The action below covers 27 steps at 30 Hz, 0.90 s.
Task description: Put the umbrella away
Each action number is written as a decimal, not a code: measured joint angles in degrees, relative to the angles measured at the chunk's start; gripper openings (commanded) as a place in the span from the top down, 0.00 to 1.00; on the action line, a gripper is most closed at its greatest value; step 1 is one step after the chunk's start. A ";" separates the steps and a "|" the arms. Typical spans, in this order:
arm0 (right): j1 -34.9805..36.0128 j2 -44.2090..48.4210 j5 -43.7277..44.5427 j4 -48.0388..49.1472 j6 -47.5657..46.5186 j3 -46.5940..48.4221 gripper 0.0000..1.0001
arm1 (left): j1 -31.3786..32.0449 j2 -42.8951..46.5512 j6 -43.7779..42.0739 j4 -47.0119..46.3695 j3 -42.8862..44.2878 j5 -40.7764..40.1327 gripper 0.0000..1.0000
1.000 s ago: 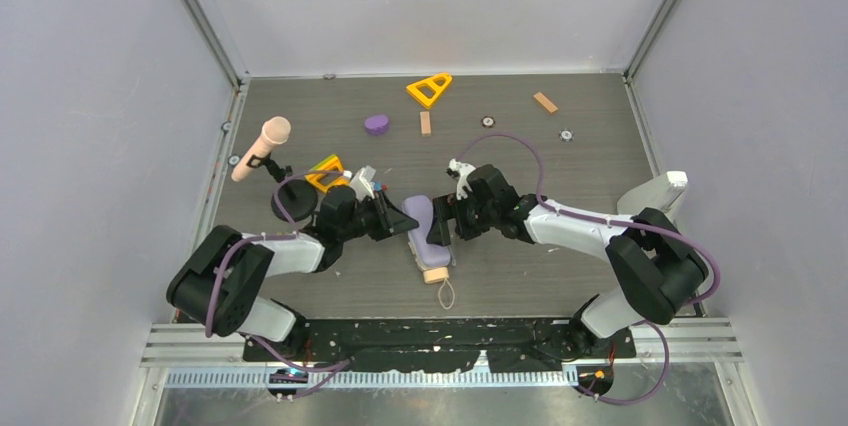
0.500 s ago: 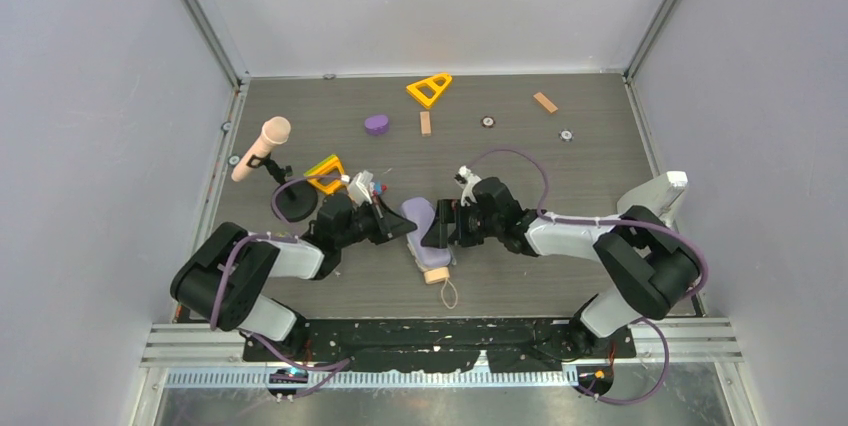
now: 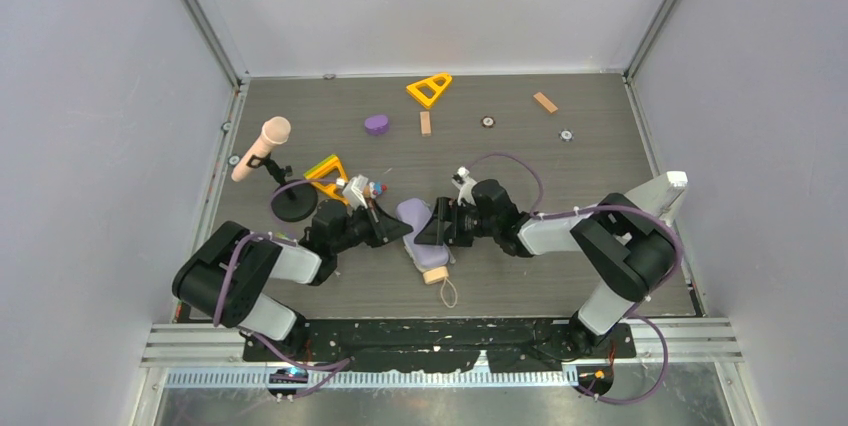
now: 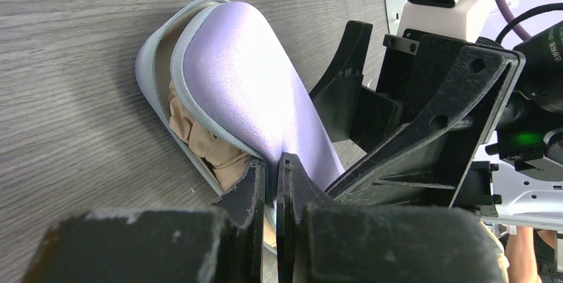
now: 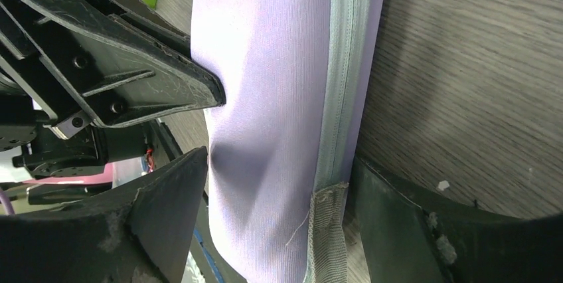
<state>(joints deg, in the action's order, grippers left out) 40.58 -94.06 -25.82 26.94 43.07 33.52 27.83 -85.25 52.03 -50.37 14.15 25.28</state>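
The umbrella lies inside a lavender-grey case (image 3: 416,221) at the table's near middle. Its tan handle (image 3: 434,273) and wrist loop (image 3: 447,293) stick out of the near end. Beige fabric (image 4: 199,138) shows through the case's open zip edge. My left gripper (image 3: 390,228) (image 4: 272,167) is shut on the edge of the case's upper flap (image 4: 245,84). My right gripper (image 3: 432,229) (image 5: 279,163) comes in from the right and straddles the case (image 5: 272,64), with a finger pressed against each side.
A pink-headed microphone (image 3: 262,146) leans on a black stand (image 3: 292,204) at the left. An orange triangle (image 3: 326,171) sits beside the left wrist. At the back lie a yellow triangle (image 3: 428,89), a purple piece (image 3: 376,124) and two wooden blocks (image 3: 425,123) (image 3: 545,102).
Both wrists have drawn in and lower around the case. The case's far end has swung slightly left. The right forearm has folded closer to the case.
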 measured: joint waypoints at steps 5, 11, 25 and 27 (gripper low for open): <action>-0.50 -1.73 -1.99 2.58 1.14 0.07 0.21 | -0.46 -1.05 -0.39 -2.01 -0.48 0.17 1.00; -0.52 -4.00 -3.74 1.55 0.90 2.45 0.22 | -0.87 -2.67 -1.36 -4.96 -0.90 0.26 1.00; 10.38 -2.99 15.13 -20.57 -10.23 14.58 0.03 | -1.20 3.50 -3.28 0.94 -1.97 -2.58 1.00; 12.92 -3.48 20.13 -24.04 -12.24 16.61 0.04 | -1.16 4.92 -3.65 2.84 -1.97 -2.80 1.00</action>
<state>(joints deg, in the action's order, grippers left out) 53.49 -97.54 -5.69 2.90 30.83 50.13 26.68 -80.34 48.38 -47.53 12.19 22.48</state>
